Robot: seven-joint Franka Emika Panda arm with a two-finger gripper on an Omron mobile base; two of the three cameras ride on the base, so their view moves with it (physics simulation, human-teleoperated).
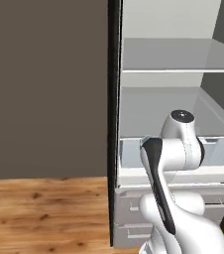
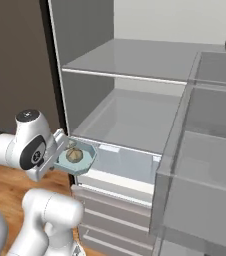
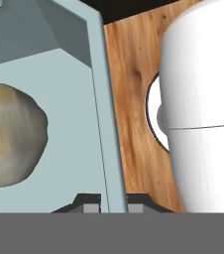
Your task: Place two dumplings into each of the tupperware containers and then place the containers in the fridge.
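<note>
1. A simulated kitchen: wood floor (image 1: 39, 213) below, and the fridge (image 2: 135, 120) standing open, white inside, with glass shelves (image 2: 135, 62) and pale drawers (image 2: 110, 215).
2. The gripper (image 2: 60, 150) is clamped on the rim of the light blue tupperware container (image 2: 82, 162), its wall pinched between the jaws, seen edge-on in the hand view.
3. The tub juts out just ahead of the pincer, in front of the fridge's lower shelf; one dumpling sits inside it.
4. The tub looks light and stiff but probably slick; its thin rim is the natural hold, and keeping it level should stop the soft dumpling rolling.
</note>
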